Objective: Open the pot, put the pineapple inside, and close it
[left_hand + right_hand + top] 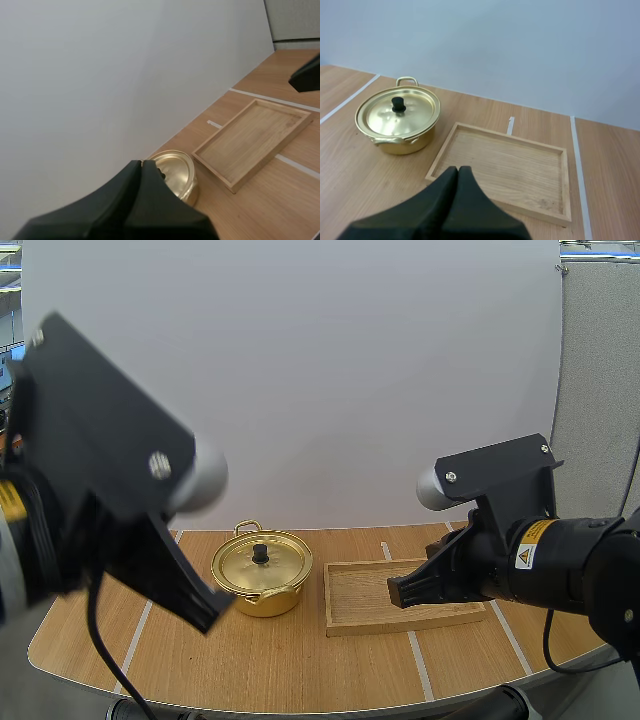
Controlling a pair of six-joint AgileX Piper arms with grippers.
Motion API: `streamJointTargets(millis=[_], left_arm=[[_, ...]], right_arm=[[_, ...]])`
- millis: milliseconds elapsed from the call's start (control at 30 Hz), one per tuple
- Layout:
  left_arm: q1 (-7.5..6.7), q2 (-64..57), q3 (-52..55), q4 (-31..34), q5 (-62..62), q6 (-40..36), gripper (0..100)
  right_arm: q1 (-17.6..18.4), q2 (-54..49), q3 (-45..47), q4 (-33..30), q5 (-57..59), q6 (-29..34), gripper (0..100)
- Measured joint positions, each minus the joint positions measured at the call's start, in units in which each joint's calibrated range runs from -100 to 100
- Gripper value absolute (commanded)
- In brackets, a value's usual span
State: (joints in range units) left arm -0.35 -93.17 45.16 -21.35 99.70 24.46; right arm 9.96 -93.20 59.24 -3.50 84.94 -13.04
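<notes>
A gold pot (262, 575) stands on the table with its lid (398, 111) on and a black knob (397, 104) in the lid's middle. My left gripper (212, 617) hangs shut just left of the pot, high above the table. In the left wrist view its fingers (141, 170) lie together with the pot (175, 174) just beyond the tip. My right gripper (395, 594) is shut over the wooden tray (400, 597). Its tip (458, 172) points at the tray's near edge (470, 186). No pineapple is in view.
The wooden tray (252, 141) lies to the right of the pot and holds nothing. White tape lines (420, 665) cross the tabletop. A white wall stands behind the table, whose rounded front edge (300, 710) is close to the arms.
</notes>
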Motion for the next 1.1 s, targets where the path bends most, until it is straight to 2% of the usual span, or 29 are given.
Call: streamJointTargets(millis=[300, 700, 800, 967, 1100], left_arm=[[0.0, -5.7, 8.6, -1.1, -15.3, -4.9, 0], [0.0, -6.5, 15.7, -1.1, -33.1, -10.5, 0], [-0.74, -6.6, 20.6, -0.7, -47.6, -11.7, 0], [-1.25, -6.7, 26.8, -0.7, -57.9, -11.8, 0], [-1.31, -6.7, 32.7, -0.7, -69.9, -11.8, 0]], right_arm=[[-3.6, -6.1, 0.0, 0.1, -11.7, 0.0, 0], [-7.6, -6.4, 0.0, 3.9, -23.8, 0.0, 0], [-8.4, -6.4, 0.0, 5.0, -29.9, 0.0, 0], [-8.4, -6.4, 0.0, 5.2, -33.9, 0.0, 0], [-8.4, -6.5, 9.0, 5.2, -50.5, 0.0, 0]])
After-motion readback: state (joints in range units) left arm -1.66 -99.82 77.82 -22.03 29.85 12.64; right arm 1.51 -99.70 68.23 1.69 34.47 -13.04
